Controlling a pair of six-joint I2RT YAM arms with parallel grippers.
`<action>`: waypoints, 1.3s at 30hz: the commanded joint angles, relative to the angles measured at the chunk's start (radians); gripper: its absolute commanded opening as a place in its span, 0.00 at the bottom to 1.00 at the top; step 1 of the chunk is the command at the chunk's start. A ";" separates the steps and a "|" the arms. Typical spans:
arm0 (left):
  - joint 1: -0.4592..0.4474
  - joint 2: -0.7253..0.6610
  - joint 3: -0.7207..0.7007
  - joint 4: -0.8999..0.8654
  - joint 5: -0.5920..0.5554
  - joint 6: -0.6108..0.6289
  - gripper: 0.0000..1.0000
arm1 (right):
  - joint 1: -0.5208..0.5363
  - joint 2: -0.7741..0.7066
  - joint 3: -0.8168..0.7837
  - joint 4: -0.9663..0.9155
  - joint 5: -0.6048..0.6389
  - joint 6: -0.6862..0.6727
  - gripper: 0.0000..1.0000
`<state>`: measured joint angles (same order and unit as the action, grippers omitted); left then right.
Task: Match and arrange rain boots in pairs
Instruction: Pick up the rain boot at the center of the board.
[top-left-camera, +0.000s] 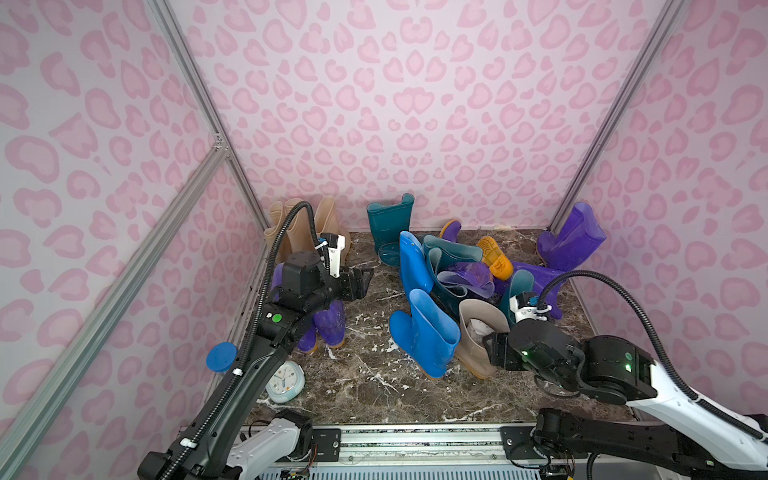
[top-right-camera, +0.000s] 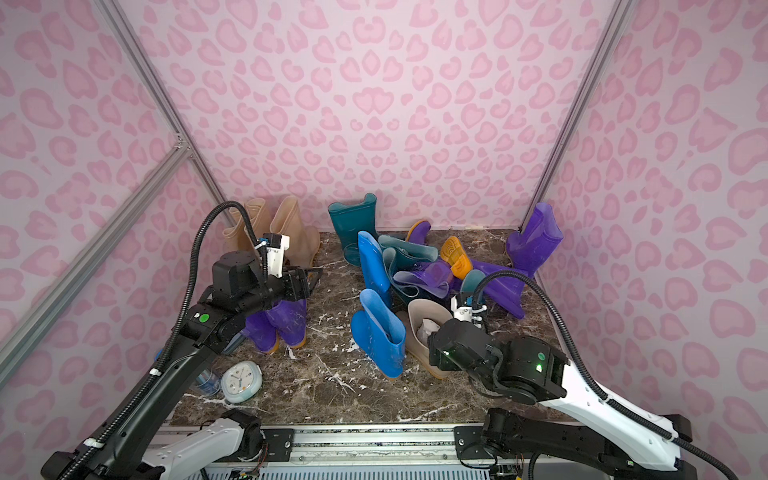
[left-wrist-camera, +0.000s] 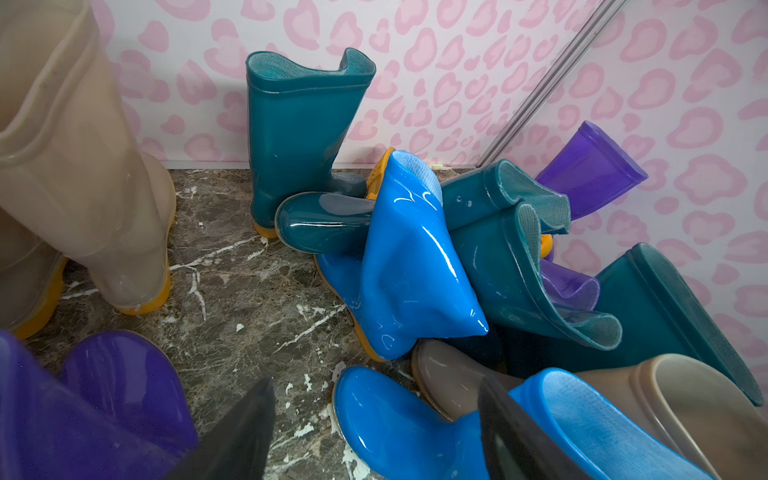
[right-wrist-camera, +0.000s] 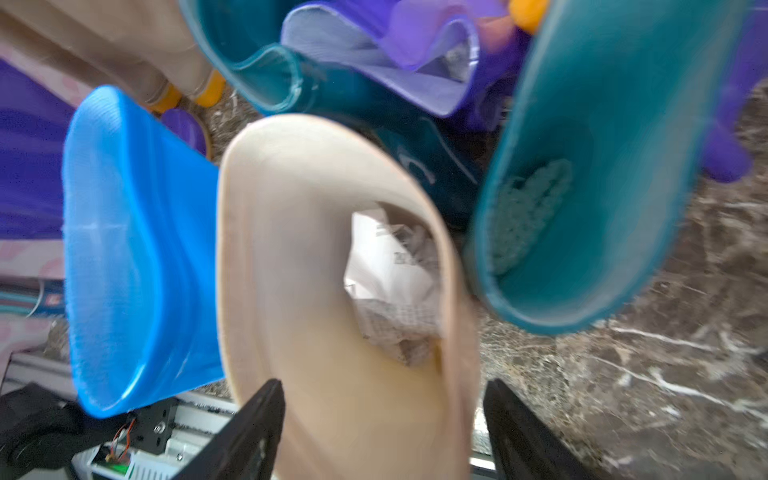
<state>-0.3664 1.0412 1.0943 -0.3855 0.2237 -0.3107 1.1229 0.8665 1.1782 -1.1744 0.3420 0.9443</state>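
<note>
Looked down on a dark brown desk (top-left-camera: 374, 390) veined white like marble, boxed in on three sides by panels (top-left-camera: 415, 104) printed with pink leopard spots, held by bare aluminium posts (top-left-camera: 191, 70), with a metal rail (top-left-camera: 415, 444) along the near edge. Found the rain boots (top-left-camera: 457, 270) all on that desk, each of glossy moulded rubber on a yellow-orange sole: beige boots (top-left-camera: 328, 220) upright in the far left corner, a purple pair (top-left-camera: 330, 324) upright below the left arm (top-left-camera: 253, 361), a teal boot (top-left-camera: 390, 226) upright against the back panel, a purple boot (top-left-camera: 575, 237) leaning in the far right corner, and a tangled heap of teal, purple and blue shafts, flattened and folded, with one ridged sole (top-left-camera: 494, 257) turned up. Saw a blue boot (top-left-camera: 428, 336) and a lone beige boot (top-left-camera: 471, 357) upright and touching at the heap's near side. Made out print on the crumpled paper (right-wrist-camera: 390, 282) stuffed in that beige boot only from the right wrist view, likewise a knobbly woven lining (right-wrist-camera: 528, 216) inside a teal shaft. Spotted a pale round clock (top-left-camera: 284, 382) lying near the left front corner, with a blue lid (top-left-camera: 221, 357) beside it in a top view. Found the left jaws spread and empty above bare desk, between the purple pair and the heap. Found the right jaws spread wide astride the lone beige boot's cuff, with a sliver of gap on one side; could not tell about contact on the other.
</note>
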 joint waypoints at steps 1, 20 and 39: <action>0.001 -0.005 -0.004 0.053 0.005 0.026 0.78 | 0.019 -0.017 -0.027 0.139 -0.047 -0.104 0.83; 0.001 0.013 -0.014 0.057 0.000 0.038 0.78 | 0.054 0.137 -0.038 0.053 0.144 -0.108 0.64; 0.001 0.008 -0.016 0.045 -0.051 0.059 0.78 | 0.049 0.118 0.242 0.257 0.253 -0.330 0.00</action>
<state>-0.3664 1.0542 1.0794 -0.3607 0.1886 -0.2642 1.1717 0.9722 1.3449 -1.0386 0.4839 0.7036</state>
